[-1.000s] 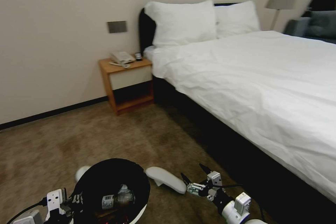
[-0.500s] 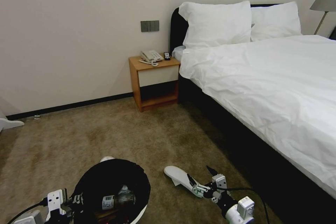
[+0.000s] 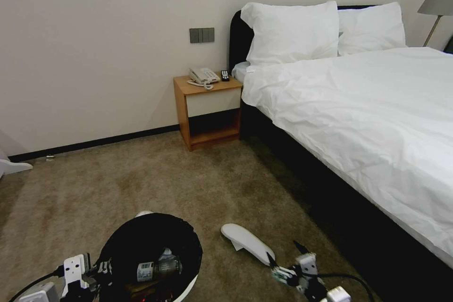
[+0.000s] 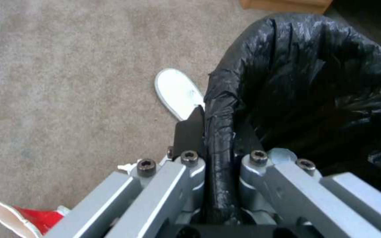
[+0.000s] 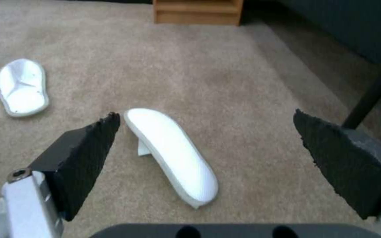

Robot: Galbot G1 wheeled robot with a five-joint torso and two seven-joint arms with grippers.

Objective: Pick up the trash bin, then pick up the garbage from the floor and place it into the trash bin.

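Note:
The trash bin (image 3: 181, 245), white with a black bag over its rim, hangs low at the left, and my left gripper (image 3: 98, 268) is shut on its near rim. In the left wrist view the fingers (image 4: 190, 130) pinch the bagged rim (image 4: 220, 109). A clear bottle (image 3: 158, 266) lies inside. One white slipper (image 3: 247, 243) lies on its side on the carpet, just beyond my open right gripper (image 3: 284, 253). From the right wrist, that slipper (image 5: 173, 155) sits between the spread pads (image 5: 89, 158), ahead of them. A second slipper (image 5: 21, 87) lies flat farther off. A crushed red-white cup (image 4: 18, 218) lies below the left wrist.
The bed (image 3: 377, 118) with its dark base runs along the right. A wooden nightstand (image 3: 207, 111) with a phone stands against the wall. Open carpet (image 3: 141, 179) stretches ahead and to the left.
The camera first swung, shifting the room rightward in view. Since then my right gripper has dropped lower and nearer, still open. The bin stays held.

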